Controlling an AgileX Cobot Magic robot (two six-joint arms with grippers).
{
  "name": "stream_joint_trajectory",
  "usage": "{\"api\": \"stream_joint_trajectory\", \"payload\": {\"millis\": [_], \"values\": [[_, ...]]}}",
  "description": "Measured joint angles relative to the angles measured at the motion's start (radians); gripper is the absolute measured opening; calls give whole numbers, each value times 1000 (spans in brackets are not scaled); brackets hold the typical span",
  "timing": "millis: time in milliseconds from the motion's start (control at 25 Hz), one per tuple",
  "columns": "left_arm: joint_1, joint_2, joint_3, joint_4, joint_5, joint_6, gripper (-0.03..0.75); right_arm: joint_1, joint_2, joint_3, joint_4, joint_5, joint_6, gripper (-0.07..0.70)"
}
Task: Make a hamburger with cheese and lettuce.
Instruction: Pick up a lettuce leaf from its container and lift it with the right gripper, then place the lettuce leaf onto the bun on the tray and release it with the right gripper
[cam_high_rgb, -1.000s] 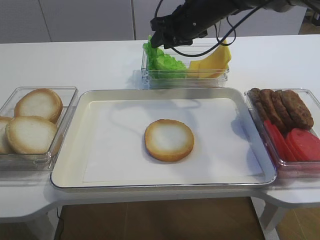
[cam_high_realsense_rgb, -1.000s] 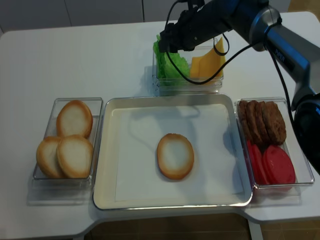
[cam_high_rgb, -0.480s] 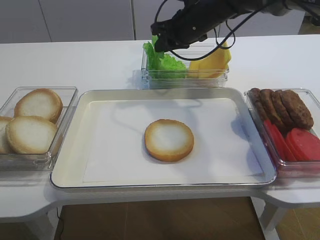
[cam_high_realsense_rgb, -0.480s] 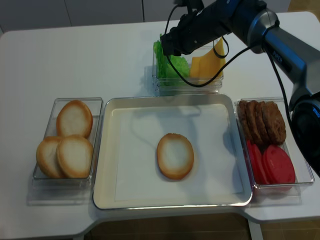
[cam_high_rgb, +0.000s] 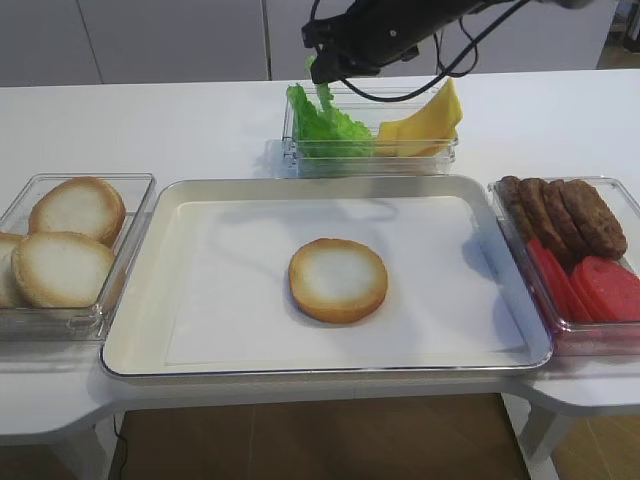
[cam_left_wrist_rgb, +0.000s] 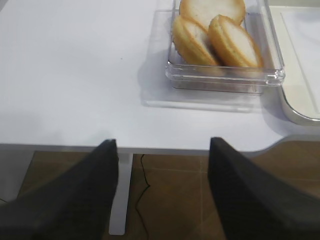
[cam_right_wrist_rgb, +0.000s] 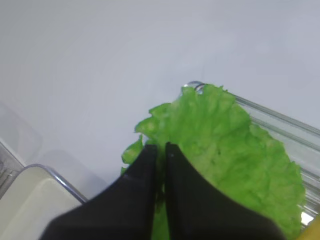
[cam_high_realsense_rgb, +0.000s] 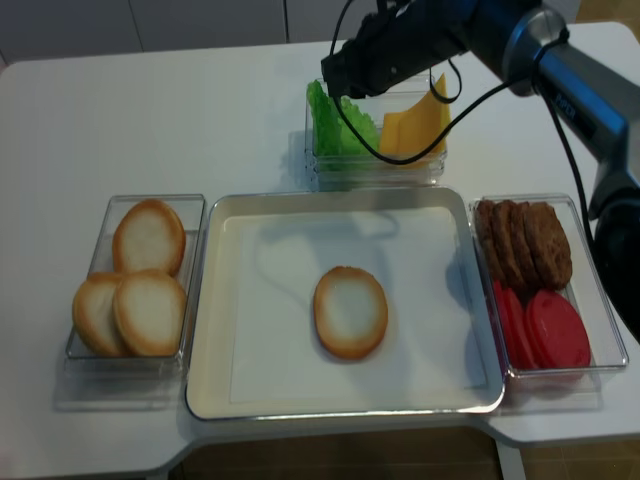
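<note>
At the bench's far edge, my right gripper (cam_right_wrist_rgb: 160, 150) pinches the lettuce (cam_right_wrist_rgb: 225, 150) by its frill for the hamburger (cam_high_rgb: 338, 280); left fingers (cam_left_wrist_rgb: 95, 190) spread.

Two high cameras look down on the bench (cam_high_rgb: 180, 130) from its front, one steeper, sharing the tray (cam_high_rgb: 140, 310). The right wrist camera sits close over lettuce (cam_right_wrist_rgb: 225, 145); the left wrist camera apparently faces the bench's edge.

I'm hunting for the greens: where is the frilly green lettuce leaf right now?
In the high view, the frilly green lettuce leaf stands in the clear back container, left of the yellow cheese slices, pinched by the right gripper.
</note>
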Motion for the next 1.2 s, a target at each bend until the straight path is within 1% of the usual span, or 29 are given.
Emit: {"api": "stream_joint_trajectory", "payload": {"millis": [240, 440, 560, 760, 920, 960, 1200], "values": [[0, 0, 0, 0, 0, 0, 427, 0, -44, 0, -21, 34, 0, 17], [0, 0, 0, 0, 0, 0, 427, 0, -98, 0, -55, 52, 2, 12], [0, 0, 0, 0, 0, 0, 427, 0, -135, 0, -107, 85, 38, 11], [0, 0, 0, 0, 0, 0, 427, 0, -231, 0, -230, 170, 138, 11], [0, 0, 0, 0, 0, 0, 427, 0, -338, 0, -333, 277, 223, 11], [0, 0, 0, 0, 0, 0, 427, 0, -366, 0, -348, 303, 238, 11], [0, 0, 0, 0, 0, 0, 427, 0, -473, -5, -387, 403, 295, 11]]}}
